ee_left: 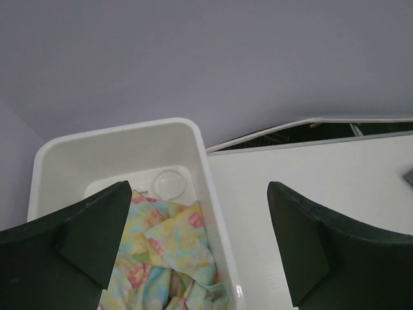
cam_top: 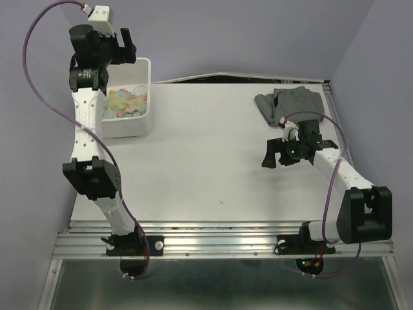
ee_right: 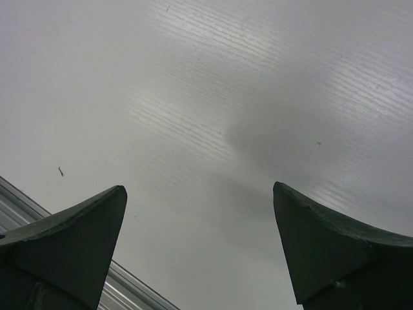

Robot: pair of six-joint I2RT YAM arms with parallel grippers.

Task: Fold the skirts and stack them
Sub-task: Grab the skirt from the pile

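One floral skirt, one grey skirt, one white bin.

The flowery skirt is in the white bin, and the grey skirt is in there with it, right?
Not quite. The flowery skirt is in the white bin, but the grey skirt lies bunched on the table at the far right, away from the bin. The top external view shows this.
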